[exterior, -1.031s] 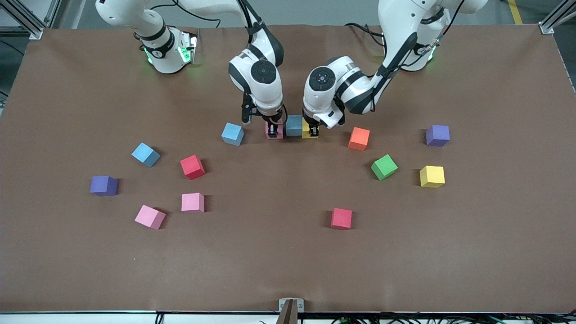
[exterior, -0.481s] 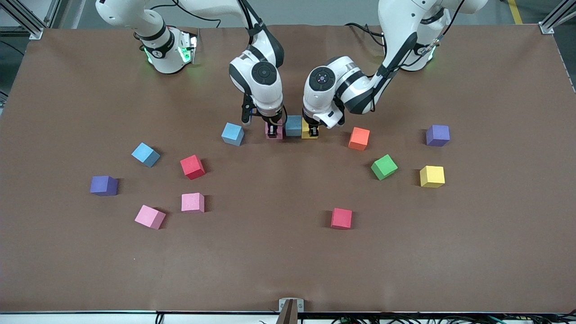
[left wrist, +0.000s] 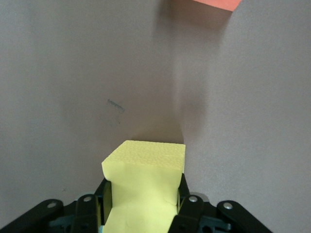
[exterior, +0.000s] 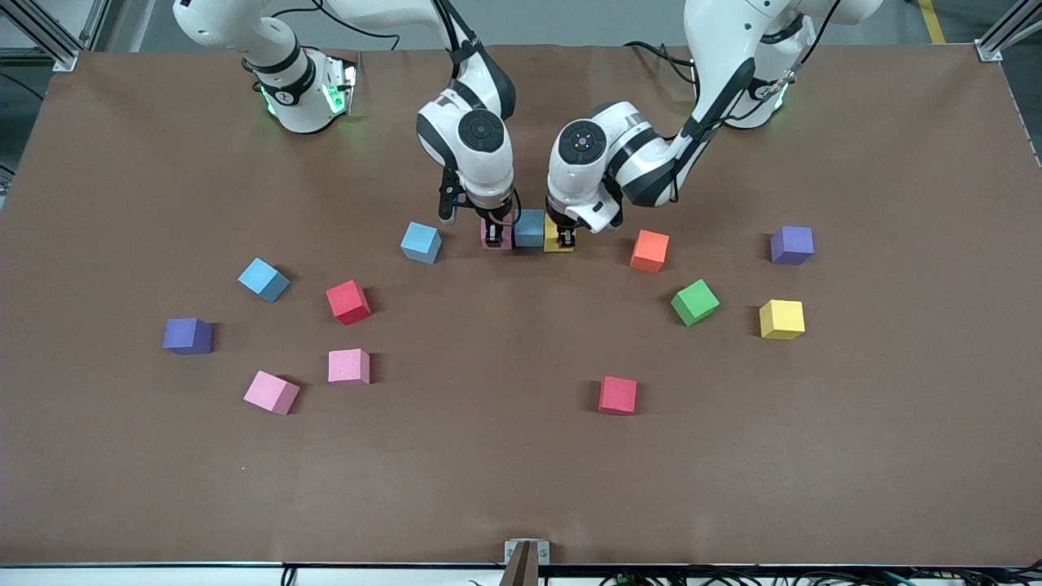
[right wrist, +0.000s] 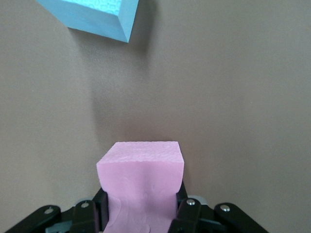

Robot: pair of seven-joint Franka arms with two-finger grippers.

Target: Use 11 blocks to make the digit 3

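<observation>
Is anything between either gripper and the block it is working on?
No. The right gripper is shut on the pink block, the left gripper on the yellow block, flanking the blue block.

Pink block [exterior: 497,238] & yellow block [exterior: 558,237] mostly hidden under wrists; orange block [left wrist: 210,4] cut off in left wrist view.

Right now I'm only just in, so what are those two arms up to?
They are laying a row of foam cubes. The right gripper is shut on a pink cube, the left gripper on a yellow cube, either side of a blue cube. The remaining cubes lie scattered on the table.
</observation>
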